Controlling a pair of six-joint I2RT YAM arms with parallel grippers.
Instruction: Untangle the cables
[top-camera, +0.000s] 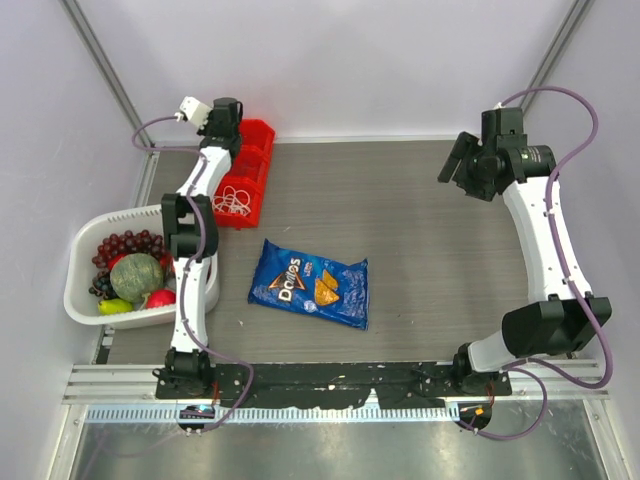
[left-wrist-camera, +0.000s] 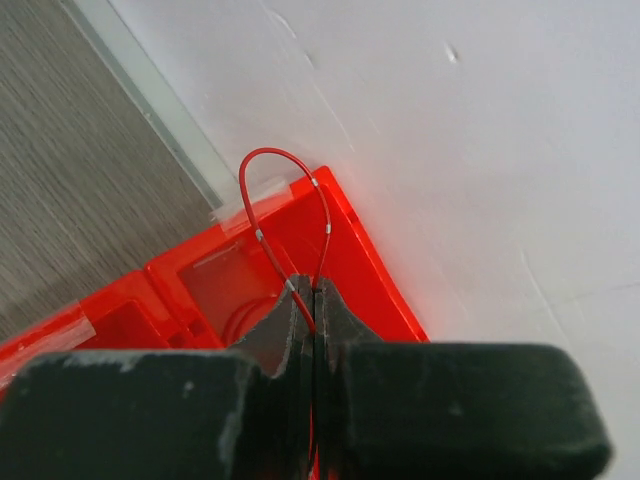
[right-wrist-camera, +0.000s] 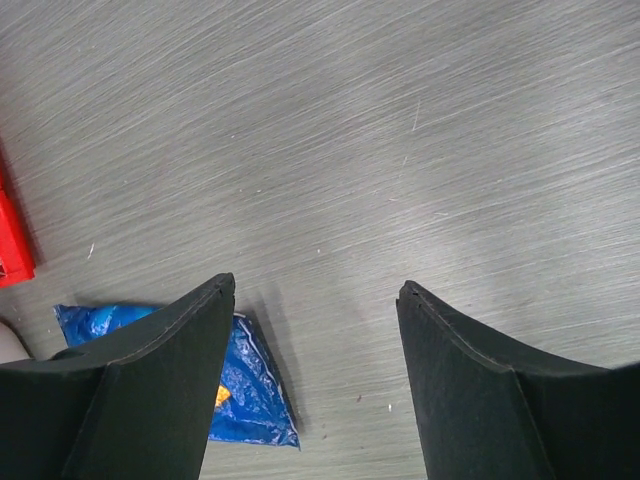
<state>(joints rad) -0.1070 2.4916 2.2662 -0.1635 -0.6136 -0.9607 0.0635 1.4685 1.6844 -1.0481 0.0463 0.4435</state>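
One red cable (left-wrist-camera: 272, 151) is pinched in the left gripper (left-wrist-camera: 313, 292) above the red bin (left-wrist-camera: 372, 262) at ten o'clock, likely to pull it from the white cables (top-camera: 232, 205). The right gripper (right-wrist-camera: 315, 300) gapes, empty.

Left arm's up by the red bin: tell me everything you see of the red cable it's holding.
Thin, glossy red cable with small pale bands along it. It arches in a narrow loop out of the shut left gripper, both strands pinched between the fingers. It is held over the corner of the red bin by the wall; past the fingers it is hidden, so its ends cannot be seen.
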